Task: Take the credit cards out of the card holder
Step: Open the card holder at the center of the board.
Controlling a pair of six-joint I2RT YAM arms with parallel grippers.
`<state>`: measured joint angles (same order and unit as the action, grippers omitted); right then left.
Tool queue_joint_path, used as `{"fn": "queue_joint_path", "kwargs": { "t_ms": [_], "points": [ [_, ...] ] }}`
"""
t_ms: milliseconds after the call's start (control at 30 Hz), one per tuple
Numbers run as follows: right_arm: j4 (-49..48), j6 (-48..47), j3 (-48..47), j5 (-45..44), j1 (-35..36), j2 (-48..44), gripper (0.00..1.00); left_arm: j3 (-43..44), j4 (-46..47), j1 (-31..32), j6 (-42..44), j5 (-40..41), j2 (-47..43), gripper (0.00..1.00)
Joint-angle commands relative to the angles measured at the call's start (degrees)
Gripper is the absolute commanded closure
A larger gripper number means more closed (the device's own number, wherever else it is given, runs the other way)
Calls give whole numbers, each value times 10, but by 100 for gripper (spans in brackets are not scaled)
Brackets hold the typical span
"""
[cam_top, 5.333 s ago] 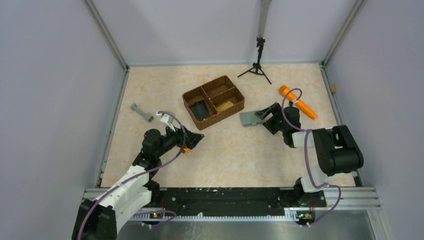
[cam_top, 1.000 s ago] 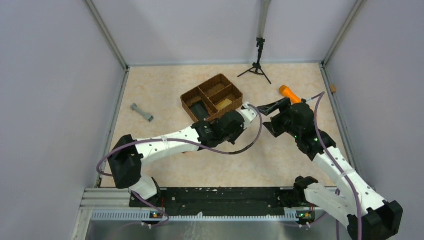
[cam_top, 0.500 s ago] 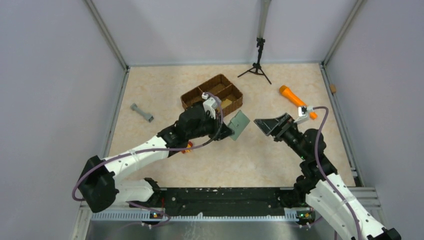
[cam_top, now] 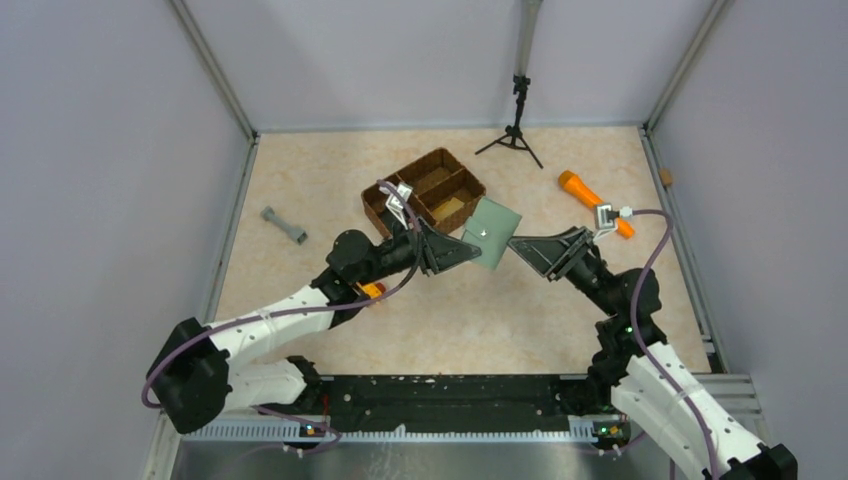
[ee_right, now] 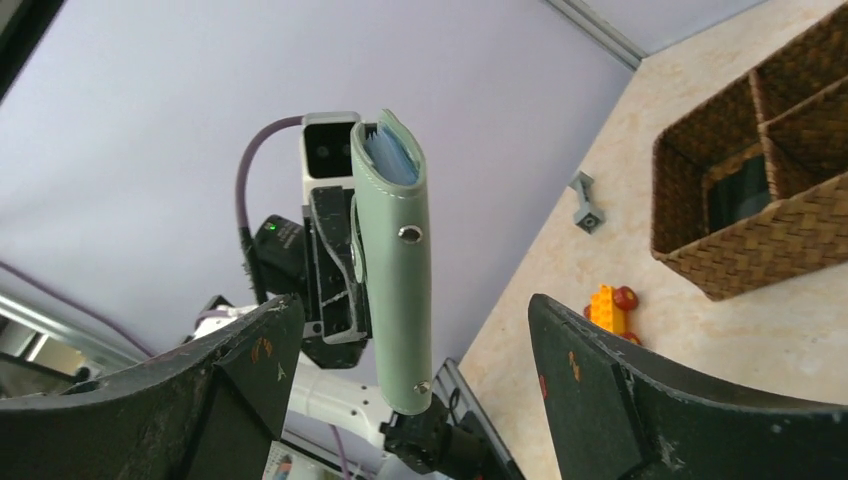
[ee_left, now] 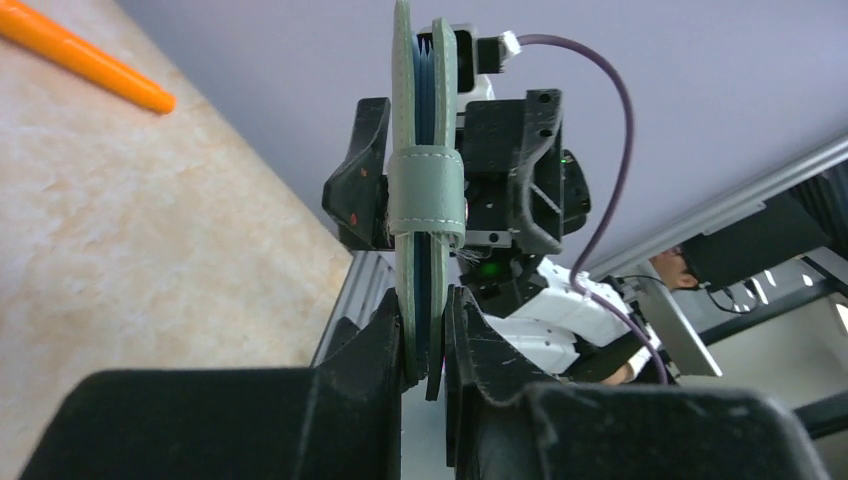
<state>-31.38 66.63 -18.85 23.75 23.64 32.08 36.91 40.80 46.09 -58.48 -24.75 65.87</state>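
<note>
The flat grey-green folding card holder (cam_top: pixel 493 232) is shut, its strap wrapped over one edge and blue-clear pockets peeking out. It is held in the air just right of the brown woven basket (cam_top: pixel 437 155). The left gripper (ee_left: pixel 425 322) is clamped on it, and the right gripper (cam_top: pixel 528 252) faces it with jaws wide apart.

soft, even light all round

bright diffuse light from above; shadows on the table (cam_top: pixel 300 170) are faint. the overhead view is sharp. in the left wrist view the card holder (ee_left: pixel 425 190) is crisp, the left gripper (ee_left: pixel 427 350) near the lens blurred.
</note>
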Motion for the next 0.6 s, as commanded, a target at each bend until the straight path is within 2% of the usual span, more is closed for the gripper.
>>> {"fn": "queue_joint_path", "kwargs": {
  "t_ms": [0,233,400,467,567],
  "points": [
    [-62,17,-21,14,5,4,22,8,161,-3,-68,-36,32,98],
    [-58,19,-32,-1,5,5,36,20,216,-3,-104,-58,74,97],
    [-60,19,-32,-7,5,5,57,22,199,-2,-99,-54,77,94],
    [-61,23,-32,-8,5,5,60,27,183,-3,-93,-55,79,93],
    [-56,24,-33,-10,5,4,71,33,165,-2,-84,-58,78,89]
  ]
}}
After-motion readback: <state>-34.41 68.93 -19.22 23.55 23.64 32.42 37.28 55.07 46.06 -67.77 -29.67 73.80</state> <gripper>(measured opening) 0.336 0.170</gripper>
